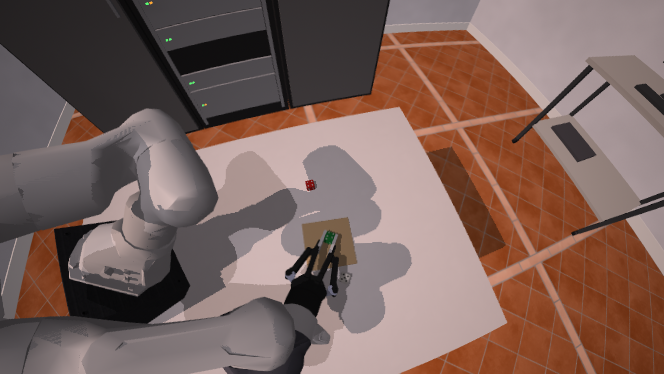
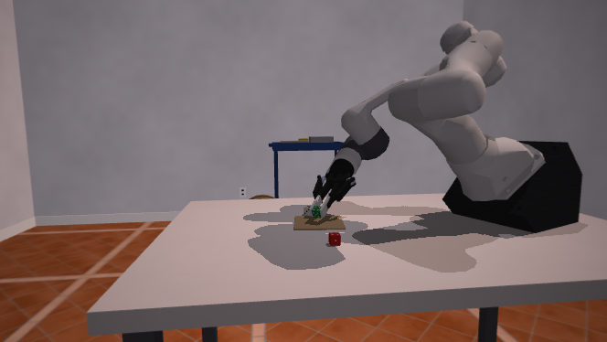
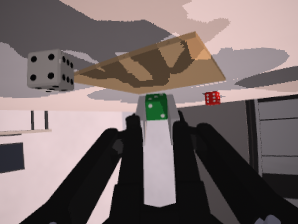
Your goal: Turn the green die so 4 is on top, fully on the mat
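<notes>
My gripper (image 1: 329,239) is shut on the green die (image 1: 329,237) and holds it tilted, low over the brown mat (image 1: 328,245). In the side view the green die (image 2: 315,211) sits between the fingertips just above the mat (image 2: 319,222). In the wrist view the die (image 3: 157,108) shows as a green patch between the finger pads, with the mat (image 3: 156,64) beyond it. I can see white pips on the die's near face.
A red die (image 1: 310,185) lies on the table beyond the mat, and it also shows in the side view (image 2: 335,239). A white die (image 1: 345,277) lies on the table just off the mat's near corner, close to the gripper's knuckles. The robot base stands at the table's left end.
</notes>
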